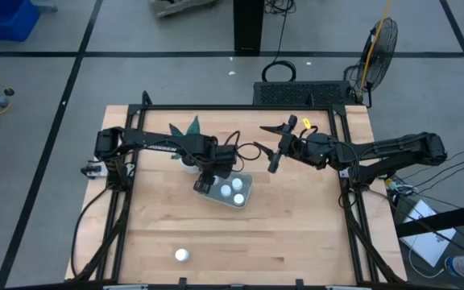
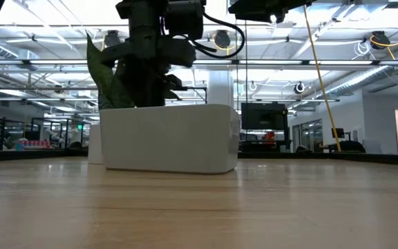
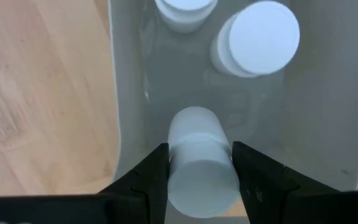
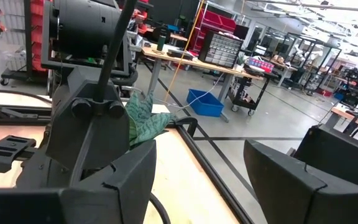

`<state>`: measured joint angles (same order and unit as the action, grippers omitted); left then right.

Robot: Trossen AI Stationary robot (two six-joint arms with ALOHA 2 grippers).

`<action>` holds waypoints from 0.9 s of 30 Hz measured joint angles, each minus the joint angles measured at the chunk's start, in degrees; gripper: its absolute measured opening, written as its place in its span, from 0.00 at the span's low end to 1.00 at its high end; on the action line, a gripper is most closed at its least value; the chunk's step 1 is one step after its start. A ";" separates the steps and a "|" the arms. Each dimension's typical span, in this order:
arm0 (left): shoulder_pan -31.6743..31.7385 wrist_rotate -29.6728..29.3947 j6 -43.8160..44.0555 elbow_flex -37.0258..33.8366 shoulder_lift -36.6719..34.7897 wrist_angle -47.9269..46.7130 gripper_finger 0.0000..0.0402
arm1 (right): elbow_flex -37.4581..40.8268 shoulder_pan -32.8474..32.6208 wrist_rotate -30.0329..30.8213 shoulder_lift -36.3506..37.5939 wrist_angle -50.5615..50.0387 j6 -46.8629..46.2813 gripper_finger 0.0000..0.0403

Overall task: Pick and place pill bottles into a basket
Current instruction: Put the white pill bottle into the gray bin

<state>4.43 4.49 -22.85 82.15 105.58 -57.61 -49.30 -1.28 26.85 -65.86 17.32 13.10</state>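
Pill bottle (image 3: 199, 163) clamped between the two dark fingers of the left gripper (image 1: 203, 184), held inside the basket (image 1: 246, 196) near one end wall. Three more capped bottles (image 1: 232, 190) already standing deeper in the same tray, close together; another bottle (image 1: 182, 255) alone near the front edge of the worktop (image 1: 296, 234), well apart from everything. All five bottles found across the views.

Risk as judged from here: letting go before the base is seated could tip the bottle onto its side, or knock it into the neighbours, given the tight spacing. Fingers spreading against the basket wall might also nudge the light tray across the wood.

Smooth white plastic cylinders, flat round caps, slightly glossy. Basket pale, translucent-looking, shallow, rounded at the corners. Worktop of light grained wood.

Right gripper (image 1: 274, 159) raised beyond the basket, fingers spread apart, holding nothing.
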 joint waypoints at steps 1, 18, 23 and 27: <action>0.00 -0.01 0.00 0.00 0.00 -0.39 0.40 | 0.00 0.00 0.01 0.00 0.00 0.00 0.58; 0.00 -0.02 0.87 -0.02 0.00 -1.75 0.40 | 0.00 0.00 0.02 0.00 0.02 0.00 0.58; -0.51 -2.62 1.15 -0.02 -0.01 -1.71 0.55 | 0.00 0.00 0.02 0.02 0.00 0.00 0.58; -1.23 -4.70 1.12 -0.02 -0.02 -1.10 0.67 | 0.00 0.00 0.02 0.00 0.00 0.00 0.58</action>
<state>3.20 -0.21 -21.74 82.13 105.56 -58.71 -49.30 -1.28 26.87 -65.86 17.33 13.10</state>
